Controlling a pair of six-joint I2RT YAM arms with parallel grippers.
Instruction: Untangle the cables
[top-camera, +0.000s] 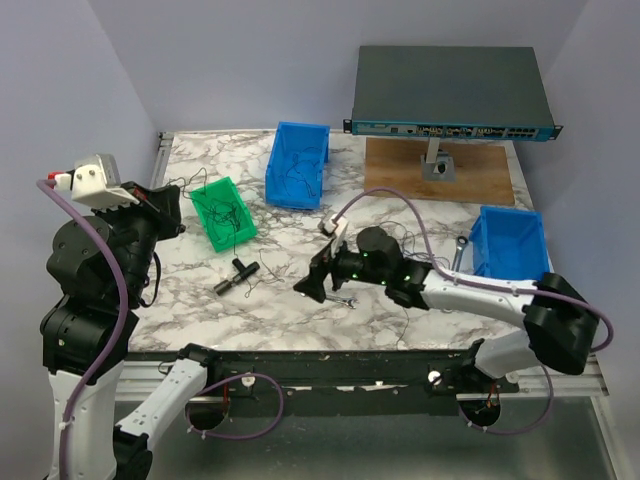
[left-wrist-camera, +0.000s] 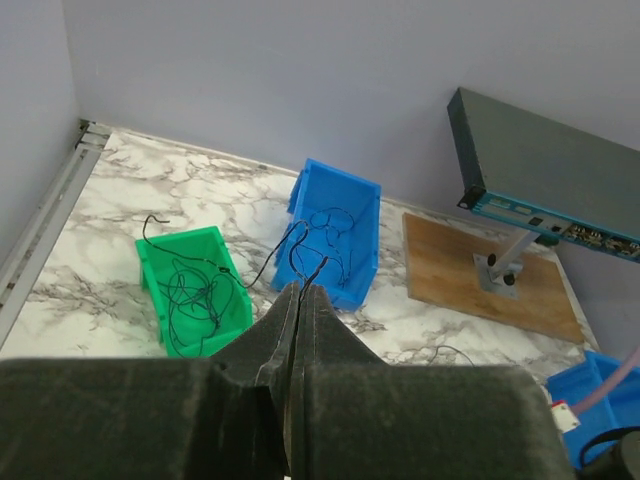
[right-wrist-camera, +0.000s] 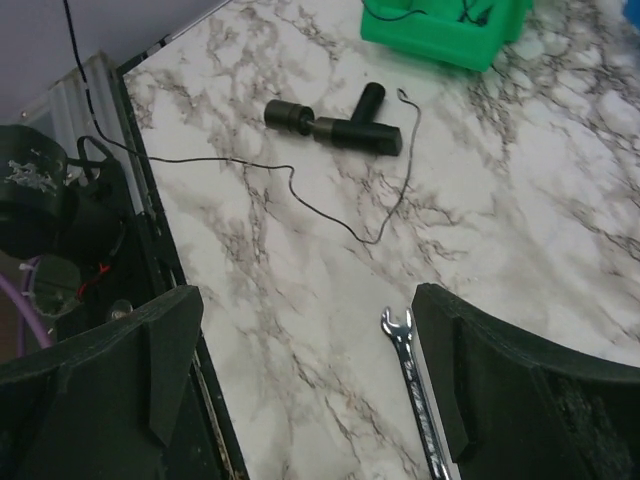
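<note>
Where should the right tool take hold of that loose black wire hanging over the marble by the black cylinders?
Pinch the black wire at its low bend, the stretch hanging clear of the black cylinders and the wrench. Bring the open right tool forward, closing across the strand: it hangs in the air over the table.

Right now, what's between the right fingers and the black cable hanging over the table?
Right wrist view: open air, with the silver wrench lying on the marble table below. The cable hangs ahead, clear of both fingers.
</note>
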